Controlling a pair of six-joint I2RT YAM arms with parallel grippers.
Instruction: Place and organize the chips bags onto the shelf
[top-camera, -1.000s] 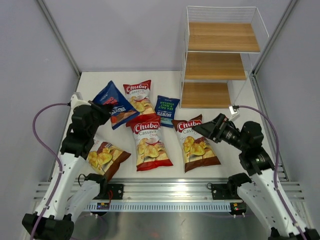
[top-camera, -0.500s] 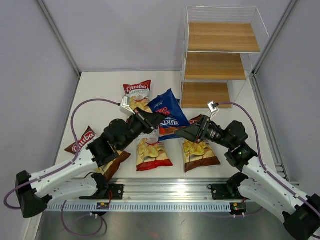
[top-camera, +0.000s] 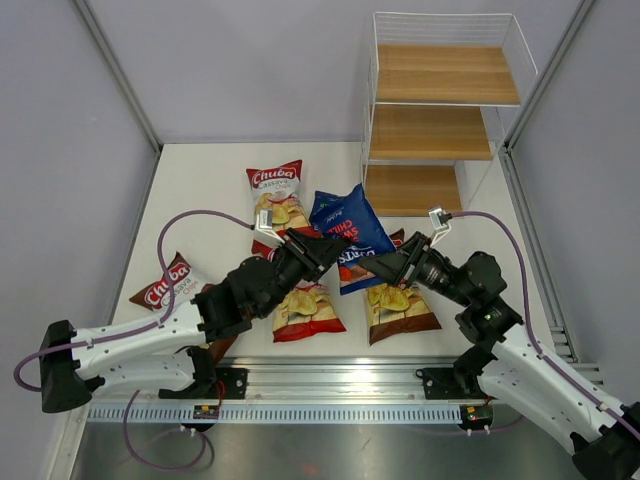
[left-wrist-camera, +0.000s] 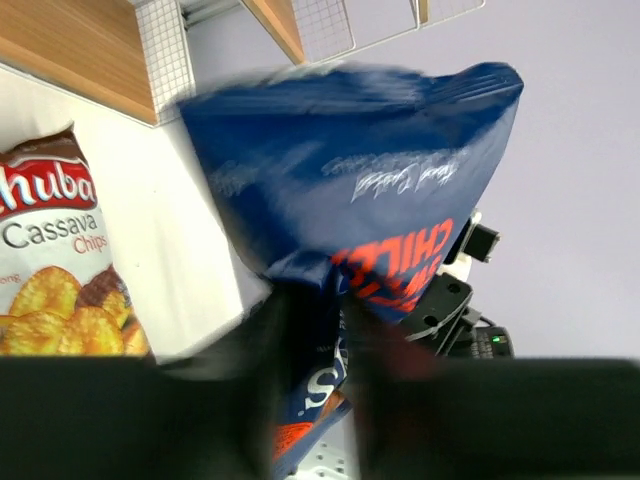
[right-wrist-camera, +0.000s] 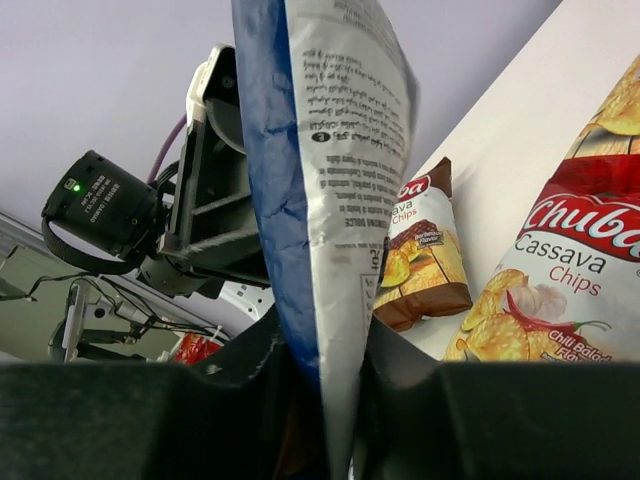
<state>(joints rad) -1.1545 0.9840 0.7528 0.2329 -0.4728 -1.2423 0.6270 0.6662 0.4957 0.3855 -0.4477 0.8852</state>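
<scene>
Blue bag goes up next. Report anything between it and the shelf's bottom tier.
Nothing visible. The blue bag, pinched in the right gripper, hangs just left of the shelf and its bottom tier. The other bags lie nearer the arms or farther left, outside that gap.

1. White tabletop (top-camera: 200, 180), matte, fills the middle of the top view.
2. Pale lilac walls (top-camera: 250, 60) close it in at left, back and right.
3. Grey metal struts (top-camera: 120, 75) slant up from both far corners.
4. Slotted aluminium rail (top-camera: 330, 385) runs along the tabletop's near edge.
5. Brushed steel sheet (top-camera: 330, 455) lies below the rail.
6. Wrist views show the same tabletop and wall.
</scene>
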